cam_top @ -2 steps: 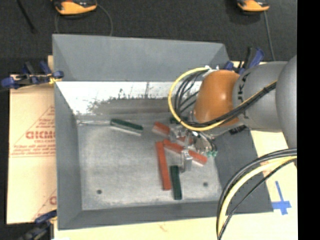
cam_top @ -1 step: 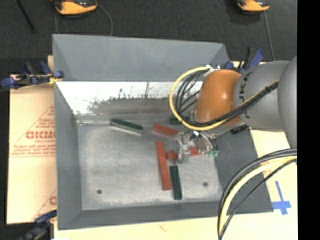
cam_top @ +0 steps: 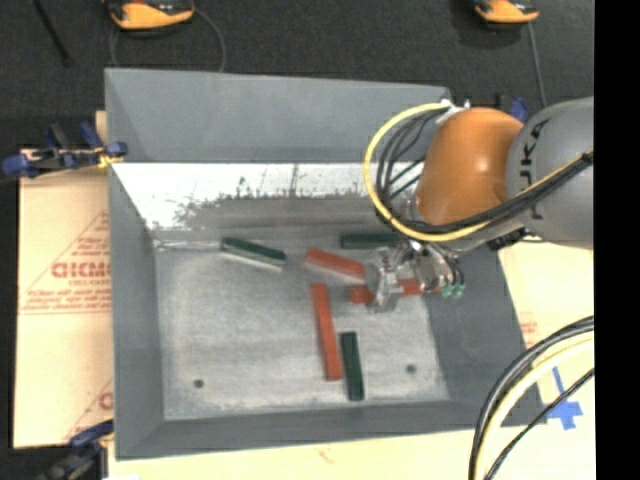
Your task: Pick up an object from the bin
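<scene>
My gripper [cam_top: 388, 280] is low in the bin's right half, under the arm's orange cover. It sits right over a short red stick [cam_top: 360, 295], whose red ends stick out to the left and right of it. Just to the left lies another red stick [cam_top: 335, 264], slanted. A long red stick [cam_top: 325, 331] runs down from there toward the front, with a dark green stick [cam_top: 351, 365] alongside its lower end. Behind the gripper, near the back wall, a green stick [cam_top: 362, 239] is partly covered by the arm's cables.
A green and white stick [cam_top: 253, 252] lies apart at the back left of the bin floor. The arm and its cable loops hang over the bin's right rear corner.
</scene>
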`<move>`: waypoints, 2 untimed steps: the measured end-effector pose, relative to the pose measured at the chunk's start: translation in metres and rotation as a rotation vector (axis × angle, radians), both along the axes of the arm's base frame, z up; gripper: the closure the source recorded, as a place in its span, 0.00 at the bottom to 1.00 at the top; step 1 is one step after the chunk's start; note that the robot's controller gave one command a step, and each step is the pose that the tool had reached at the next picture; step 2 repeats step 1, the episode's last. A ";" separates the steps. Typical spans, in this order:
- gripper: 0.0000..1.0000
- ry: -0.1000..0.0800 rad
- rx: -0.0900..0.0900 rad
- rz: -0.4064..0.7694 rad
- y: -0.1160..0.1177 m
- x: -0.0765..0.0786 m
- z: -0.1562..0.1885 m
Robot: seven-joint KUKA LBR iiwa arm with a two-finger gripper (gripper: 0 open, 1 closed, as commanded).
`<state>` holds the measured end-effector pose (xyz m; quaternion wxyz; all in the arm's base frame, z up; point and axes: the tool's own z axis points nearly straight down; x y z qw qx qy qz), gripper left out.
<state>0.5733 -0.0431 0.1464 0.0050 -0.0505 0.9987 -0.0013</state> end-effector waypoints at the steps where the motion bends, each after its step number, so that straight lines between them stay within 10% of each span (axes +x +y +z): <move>1: 1.00 -0.002 0.000 0.009 0.006 -0.012 0.092; 2: 1.00 -0.002 0.000 0.009 0.006 -0.012 0.092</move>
